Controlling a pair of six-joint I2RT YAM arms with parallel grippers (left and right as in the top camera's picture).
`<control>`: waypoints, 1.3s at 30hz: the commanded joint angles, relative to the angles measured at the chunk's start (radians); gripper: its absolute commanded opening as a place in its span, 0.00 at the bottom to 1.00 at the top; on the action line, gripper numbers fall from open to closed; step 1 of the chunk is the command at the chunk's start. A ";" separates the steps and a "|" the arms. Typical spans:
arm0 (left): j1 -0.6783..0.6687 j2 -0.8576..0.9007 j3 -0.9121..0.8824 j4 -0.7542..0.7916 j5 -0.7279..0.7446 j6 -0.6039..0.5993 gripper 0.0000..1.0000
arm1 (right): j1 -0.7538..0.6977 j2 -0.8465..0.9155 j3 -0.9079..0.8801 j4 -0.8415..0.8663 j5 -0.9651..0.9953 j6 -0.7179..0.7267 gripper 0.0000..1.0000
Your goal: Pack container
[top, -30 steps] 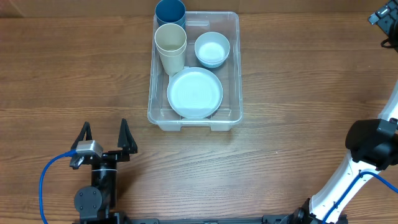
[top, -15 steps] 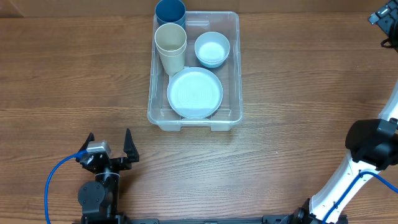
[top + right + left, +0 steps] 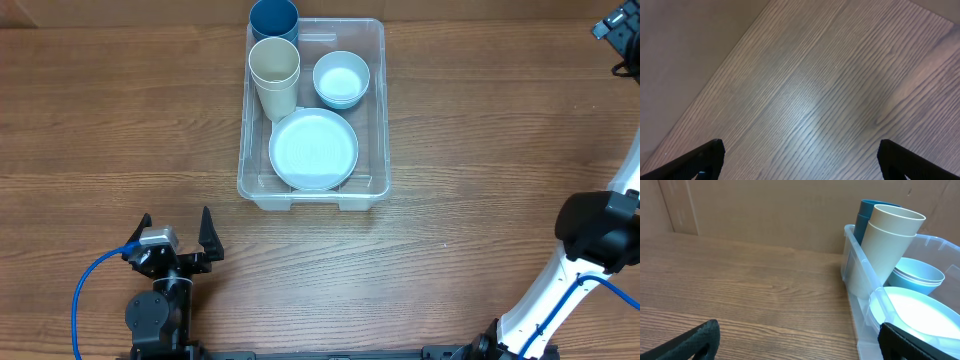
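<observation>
The big clear see-through plastic box, the container (image 3: 377, 140), sits at the far middle of the brown wooden desk (image 3: 120, 120). Inside it are a tall dark blue cup (image 3: 274, 18) at the far end, a tall cream cup (image 3: 275, 72) leaning beside it, a round light blue bowl (image 3: 341, 79) and a round white plate (image 3: 313, 149) at the near end.

The black left end effector (image 3: 176, 216) has just pulled back a little toward its own base, away from the box, and now it is still. Its two fingers are spread wide and hold nothing. The right end effector (image 3: 800, 145) is far off at the right edge, over bare desk. Its fingers are spread wide too, with nothing between them.

I see no loose things left to pack. So the packing looks done, and the left arm seems to be going home.
</observation>
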State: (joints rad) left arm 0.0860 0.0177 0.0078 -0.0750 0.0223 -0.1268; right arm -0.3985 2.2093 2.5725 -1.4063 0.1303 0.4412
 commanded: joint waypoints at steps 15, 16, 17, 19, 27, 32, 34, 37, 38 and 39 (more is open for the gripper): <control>0.005 -0.013 -0.003 -0.002 -0.003 0.019 1.00 | 0.522 -0.679 -0.397 0.240 0.097 -0.006 1.00; 0.005 -0.013 -0.003 -0.002 -0.003 0.019 1.00 | 0.522 -0.743 -0.515 0.360 0.093 -0.006 1.00; 0.005 -0.013 -0.003 -0.002 -0.003 0.019 1.00 | 0.522 -0.810 -0.645 0.493 0.088 -0.007 1.00; 0.005 -0.013 -0.003 -0.002 -0.003 0.019 1.00 | 0.522 -0.932 -0.878 0.719 0.068 -0.010 1.00; 0.005 -0.013 -0.003 -0.002 -0.003 0.019 1.00 | 0.522 -1.497 -1.808 1.326 0.021 -0.056 1.00; 0.005 -0.013 -0.003 -0.002 -0.003 0.019 1.00 | 0.521 -1.842 -2.208 1.490 -0.019 -0.056 1.00; 0.005 -0.013 -0.003 -0.002 -0.003 0.019 1.00 | 0.521 -1.940 -2.317 1.515 -0.031 -0.056 1.00; 0.005 -0.013 -0.003 -0.002 -0.003 0.019 1.00 | 0.521 -2.043 -2.422 1.518 -0.047 -0.056 1.00; 0.005 -0.013 -0.003 -0.002 -0.003 0.019 1.00 | 0.521 -2.068 -2.445 1.518 -0.047 -0.056 1.00; 0.005 -0.013 -0.003 -0.002 -0.003 0.019 1.00 | 0.521 -2.094 -2.471 1.518 -0.054 -0.056 1.00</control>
State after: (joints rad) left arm 0.0860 0.0147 0.0082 -0.0757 0.0219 -0.1261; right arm 0.1242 0.1909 0.1665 0.1013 0.1040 0.3912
